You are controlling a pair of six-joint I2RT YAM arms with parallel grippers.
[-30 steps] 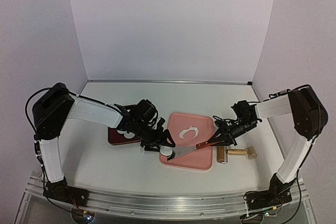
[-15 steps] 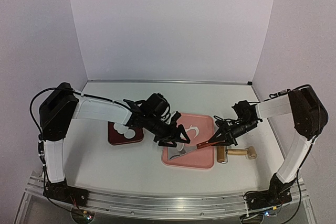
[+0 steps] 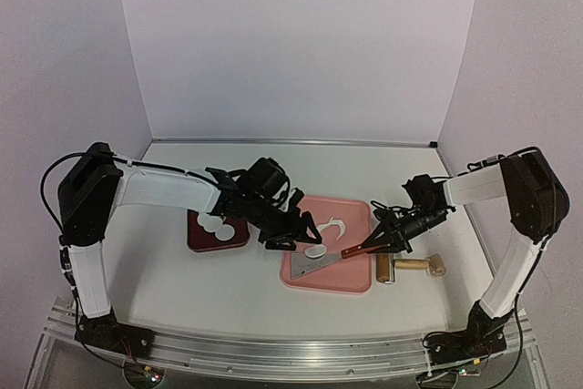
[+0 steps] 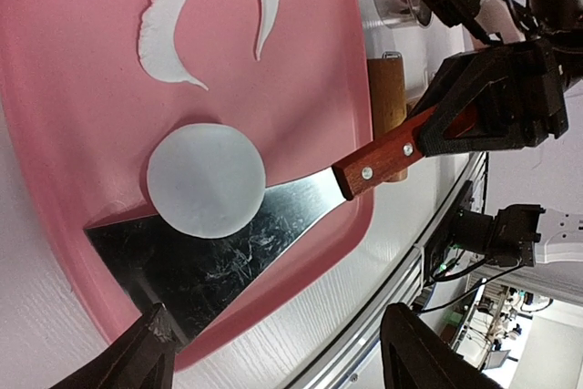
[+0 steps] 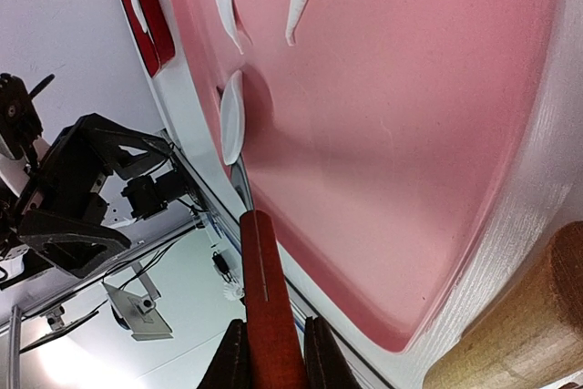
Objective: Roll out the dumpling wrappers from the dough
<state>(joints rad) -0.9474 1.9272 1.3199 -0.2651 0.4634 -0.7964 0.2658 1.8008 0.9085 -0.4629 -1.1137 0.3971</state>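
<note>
A: The left gripper (image 4: 278,330) hangs over the rectangular pink plastic tray (image 3: 344,272), jaws spread wide with nothing between them; straight beneath it lies one thin round white dumpling wrapper (image 4: 206,179).

B: That wrapper sits at the near-left part of the tray; its lower edge overlaps the triangular steel blade of the scraper (image 4: 214,266), the rest lies on bare pink; it looks flat and neatly round.

A: Across the way, the right gripper (image 5: 273,353) is clamped narrow on the scraper's red-brown wooden handle (image 4: 396,154); the blade lies low across the tray, tip pointing to the tray's left edge.

B: The ragged curved white dough scrap (image 4: 168,25) lies further back on the tray, an open horseshoe shape, clear of the wrapper and the blade.

A: Off to the left, a small dark red square tray (image 3: 202,243) rests on the white table (image 3: 237,293); more round white discs (image 3: 217,226) lie on it, partly hidden by the left arm, so I cannot count them.

B: A wooden rolling pin (image 3: 412,266) lies just right of the pink tray, beside the right gripper; neither arm touches it.
</note>
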